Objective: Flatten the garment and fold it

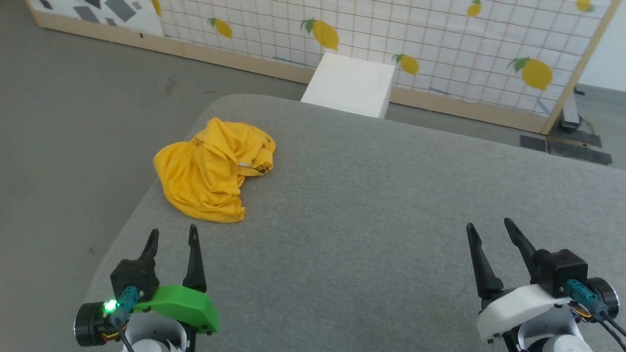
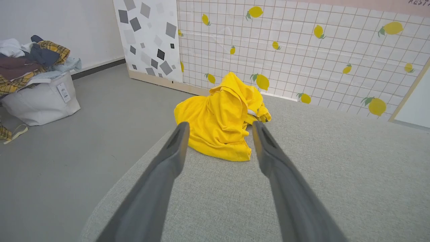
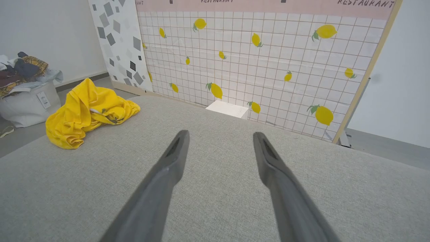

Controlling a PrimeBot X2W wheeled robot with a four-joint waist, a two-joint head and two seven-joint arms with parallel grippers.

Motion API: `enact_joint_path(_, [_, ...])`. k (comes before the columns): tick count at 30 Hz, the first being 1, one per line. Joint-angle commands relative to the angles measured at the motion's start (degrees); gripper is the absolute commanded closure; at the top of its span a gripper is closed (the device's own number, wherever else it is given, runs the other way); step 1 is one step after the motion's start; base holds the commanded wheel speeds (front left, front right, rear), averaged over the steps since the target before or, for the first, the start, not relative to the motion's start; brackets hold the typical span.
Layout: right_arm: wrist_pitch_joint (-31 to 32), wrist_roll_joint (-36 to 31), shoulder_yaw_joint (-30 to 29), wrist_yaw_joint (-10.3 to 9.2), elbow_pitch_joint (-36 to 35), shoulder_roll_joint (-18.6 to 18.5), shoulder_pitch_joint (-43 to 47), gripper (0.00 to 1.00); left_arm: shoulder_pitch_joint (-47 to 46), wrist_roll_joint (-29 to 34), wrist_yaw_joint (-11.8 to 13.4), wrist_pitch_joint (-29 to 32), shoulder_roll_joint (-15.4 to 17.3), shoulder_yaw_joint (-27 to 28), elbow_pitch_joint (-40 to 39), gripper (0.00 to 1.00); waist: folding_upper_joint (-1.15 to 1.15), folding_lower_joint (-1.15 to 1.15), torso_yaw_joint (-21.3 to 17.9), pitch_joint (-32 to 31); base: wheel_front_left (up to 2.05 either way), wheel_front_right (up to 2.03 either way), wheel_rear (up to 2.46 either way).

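Nothing of the job looks done so far: at the near edge of the grey fabric-covered counter [image 1: 367, 195], the left claw [image 1: 174, 229] and the right claw [image 1: 489, 223] hover with fingers spread wide and nothing between them. Further in, by the counter's left edge, the yellow T-shirt [image 1: 210, 171] lies in a crumpled heap, touched by neither claw. All of it is left, I'd say: reaching it, spreading it flat, then folding.

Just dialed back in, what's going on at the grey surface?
The bright yellow cotton T-shirt lies crumpled in a heap near the left edge of the grey fabric-covered surface. Nothing holds it: the left gripper and the right gripper both hover open, short of it, the left one nearer. Flattening has not begun.
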Motion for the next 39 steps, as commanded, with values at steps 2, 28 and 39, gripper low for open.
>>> enact_joint_path(2, [-0.72,0.47,-0.13,-0.04,0.25,0.05,-0.62,0.00,-0.11,-0.66,0.63,-0.90,0.35,-0.13,0.31,0.00,0.00,0.00,1.20,-0.04,-0.05,-0.05,-0.05])
enact_joint_path(28, [-2.50,2.18,0.11,-0.06,1.26,0.07,-0.69,0.00,1.28,-4.10,3.14,-4.23,1.49,-0.92,1.73,0.00,0.00,0.00,9.28,-1.00,-0.01,-0.01,-0.01])
enact_joint_path(39, [-3.14,2.77,0.04,-0.07,1.54,0.08,-0.74,0.00,1.52,-5.86,4.15,-5.54,2.03,-1.63,2.45,0.00,0.00,0.00,12.44,-0.92,0.00,0.00,0.00])
